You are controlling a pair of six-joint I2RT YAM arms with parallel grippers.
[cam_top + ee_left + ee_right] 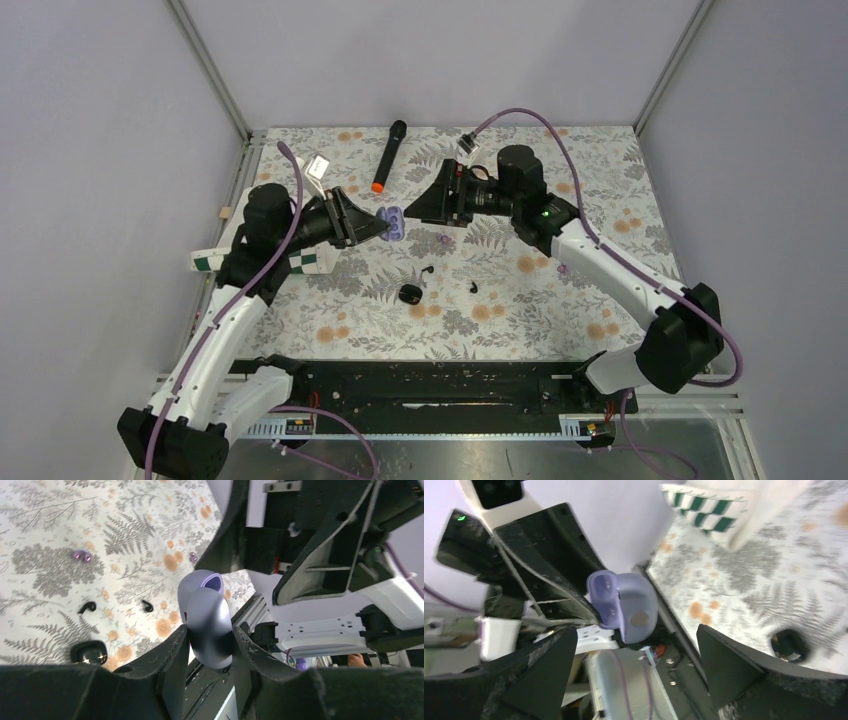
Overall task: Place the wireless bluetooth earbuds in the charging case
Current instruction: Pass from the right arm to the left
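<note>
Nearest the arm bases, we are finding the black charging case [409, 293] lying on the bench [560, 330], apart from both arms. One black earbud [427, 270] is lying just beyond it and the other black earbud [473, 287] beside it toward the right arm; neither is sitting in the case. Farther out and lifted off the bench, the left fingers [172, 655] are pinching a lavender case [207, 625] by its body, with its open sockets facing the right arm. The right fingers [729, 665] are standing spread wide on either side of that lavender case without touching it, holding nothing. So we are judging that the black set is lying below and nearer than both pairs of fingers. The free right arm is looking better placed to come down for the earbud on its side.
</note>
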